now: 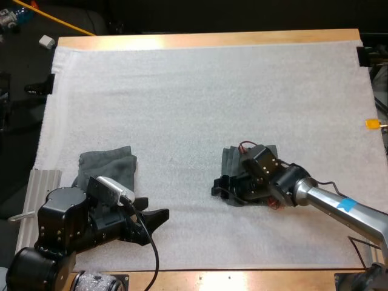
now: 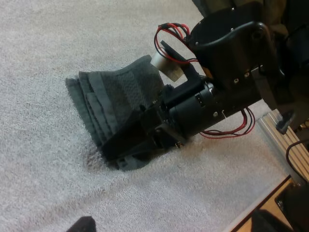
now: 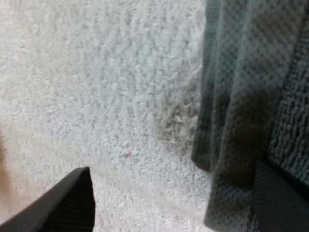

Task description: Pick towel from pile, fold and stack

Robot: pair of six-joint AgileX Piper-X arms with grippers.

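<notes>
Both open, the left gripper (image 1: 153,210) hovers while the right gripper (image 1: 222,187) straddles an edge of the folded dark grey-green cloth towel (image 1: 231,160), whose layers may separate if pinched unevenly.

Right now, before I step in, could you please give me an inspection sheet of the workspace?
surface: white mat on a wooden table.
job's things: left towel, rumpled, by my left arm; right towel, in folded layers, under my right gripper.
clutter: nothing seen.
grippers: left gripper open, over the mat, apart from the left towel; right gripper open, one finger on the right towel's edge, the other over the mat.
cables: black cable looping down from my left wrist; red wires by my right gripper.
surroundings: metal rail at the mat's left edge; small white object and yellow line beyond the far left corner.
</notes>
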